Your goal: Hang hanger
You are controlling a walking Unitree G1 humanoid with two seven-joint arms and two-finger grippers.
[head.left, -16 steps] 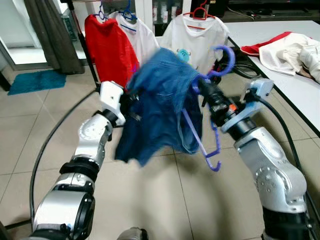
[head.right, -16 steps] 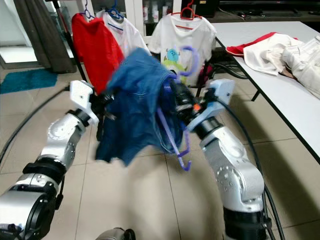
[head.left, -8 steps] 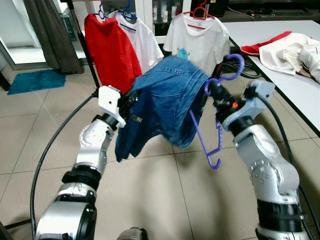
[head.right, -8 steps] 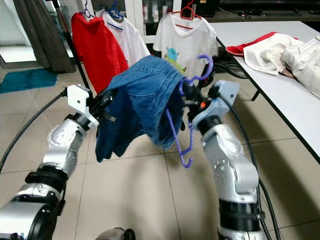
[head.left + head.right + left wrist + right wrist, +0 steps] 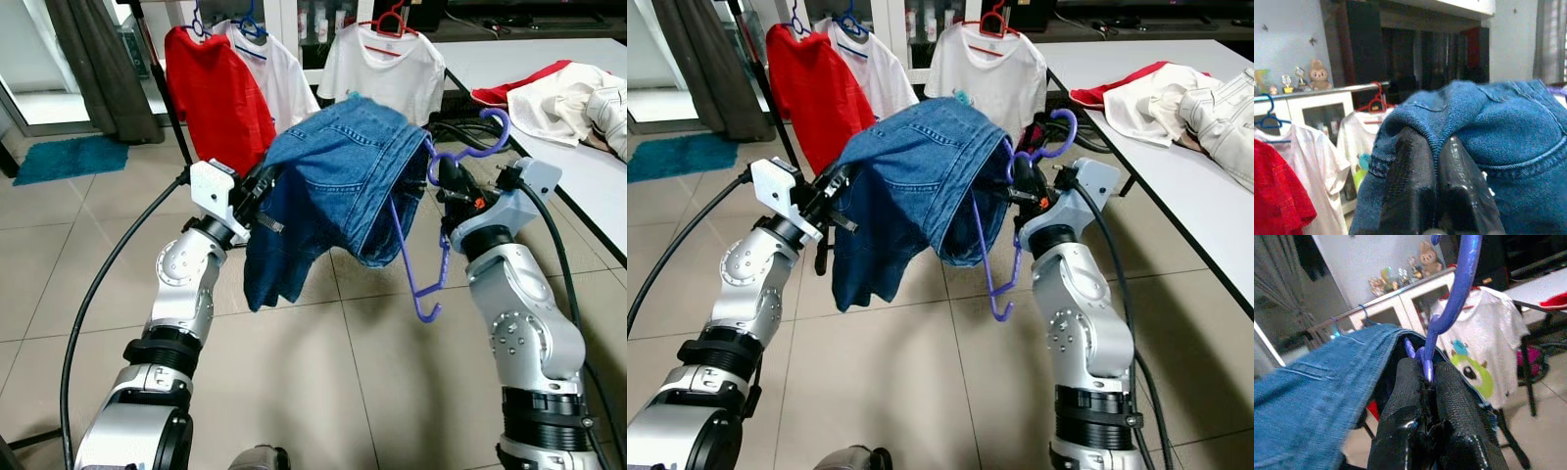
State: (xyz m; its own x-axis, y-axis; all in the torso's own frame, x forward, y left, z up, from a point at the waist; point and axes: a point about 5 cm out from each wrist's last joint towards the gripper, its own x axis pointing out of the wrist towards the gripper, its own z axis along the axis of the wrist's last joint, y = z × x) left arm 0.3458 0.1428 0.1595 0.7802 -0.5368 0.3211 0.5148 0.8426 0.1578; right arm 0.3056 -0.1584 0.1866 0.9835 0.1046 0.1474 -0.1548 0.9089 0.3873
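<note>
Blue jeans [image 5: 338, 186] sit on the hanger [image 5: 431, 225], both grippers [image 5: 257, 188] [image 5: 443, 181] clamped tight, but the hanger isn't on the rail [image 5: 1317, 91] yet.

Your left gripper [image 5: 1437, 147] has both black fingers [image 5: 1410, 186] pinched tight on a hemmed fold of the blue denim garment [image 5: 1498, 132]. Behind it, a white shirt [image 5: 1359, 139] on a red hanger [image 5: 1376, 100] hangs from the rail [image 5: 1317, 90], beside a red shirt [image 5: 1276, 191].
</note>
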